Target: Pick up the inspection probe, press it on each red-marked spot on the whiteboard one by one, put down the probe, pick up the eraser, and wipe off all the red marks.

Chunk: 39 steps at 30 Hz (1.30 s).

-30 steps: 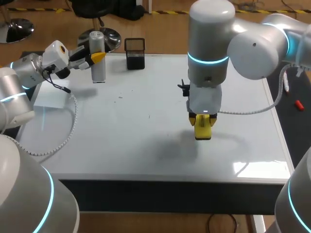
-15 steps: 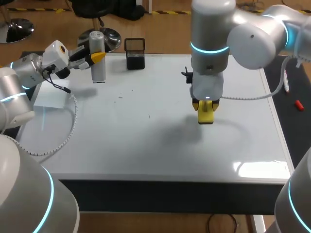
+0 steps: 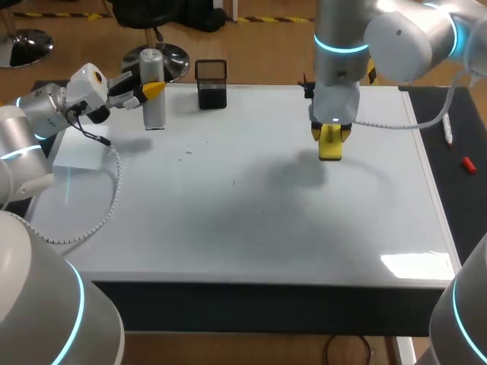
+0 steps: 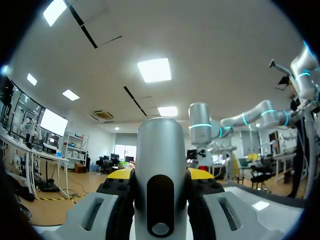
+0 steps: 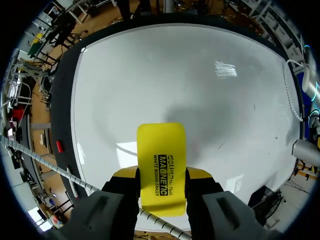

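- Dark table (image 3: 455, 205) under even light, with one bright glare patch (image 3: 415, 264) toward its front right.
- Wood-toned floor (image 3: 259, 46) behind it.
- Rectangular ceiling panels (image 4: 155, 70) lit overhead; distant furniture is possibly desks.

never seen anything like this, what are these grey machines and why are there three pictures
This is one robot with a left arm and a right arm, set over a whiteboard. The head view comes from a fixed camera above and behind the robot. Each wrist view comes from a fisheye camera on one arm's wrist, looking forward from it. The left claw grips a silver inspection probe near the board's far left corner. The right claw holds a yellow eraser over the board. A black holder stands at the far edge.
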{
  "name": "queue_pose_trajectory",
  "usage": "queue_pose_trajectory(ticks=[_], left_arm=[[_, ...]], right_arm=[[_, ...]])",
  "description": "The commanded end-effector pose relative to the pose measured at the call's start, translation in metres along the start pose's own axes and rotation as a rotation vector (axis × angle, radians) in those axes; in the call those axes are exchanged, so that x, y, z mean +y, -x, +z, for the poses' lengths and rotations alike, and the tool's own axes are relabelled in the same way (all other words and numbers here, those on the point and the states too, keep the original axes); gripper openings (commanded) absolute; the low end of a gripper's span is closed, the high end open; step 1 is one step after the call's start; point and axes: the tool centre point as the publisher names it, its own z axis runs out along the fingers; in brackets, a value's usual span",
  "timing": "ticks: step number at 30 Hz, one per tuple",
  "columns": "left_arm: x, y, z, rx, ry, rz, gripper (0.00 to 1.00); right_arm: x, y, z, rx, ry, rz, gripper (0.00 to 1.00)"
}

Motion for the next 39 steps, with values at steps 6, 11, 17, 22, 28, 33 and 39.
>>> queue_pose_trajectory(ticks=[6, 11, 17, 22, 28, 33, 39], left_arm=[[-0.001, 0.0, 0.0, 0.0, -0.001, 0.001, 0.0], [-0.001, 0.0, 0.0, 0.0, -0.001, 0.001, 0.0], [-0.001, 0.0, 0.0, 0.0, -0.001, 0.001, 0.0], [-0.001, 0.0, 0.0, 0.0, -0.001, 0.001, 0.0], [-0.001, 0.0, 0.0, 0.0, -0.001, 0.001, 0.0], [-0.001, 0.0, 0.0, 0.0, -0.001, 0.001, 0.0], [-0.001, 0.0, 0.0, 0.0, -0.001, 0.001, 0.0]], right_arm=[[-0.058, 0.025, 0.002, 0.03, 0.052, -0.018, 0.0], [-0.078, 0.04, 0.007, 0.013, 0.069, -0.034, 0.0], [-0.088, 0.057, 0.011, -0.012, 0.078, -0.061, 0.0], [-0.1, 0.072, 0.008, -0.011, 0.074, -0.079, 0.0], [-0.117, 0.091, 0.005, -0.014, 0.07, -0.096, 0.0], [-0.127, 0.107, 0.006, -0.016, 0.075, -0.109, 0.0], [-0.139, 0.122, 0.005, -0.029, 0.083, -0.118, 0.0]])
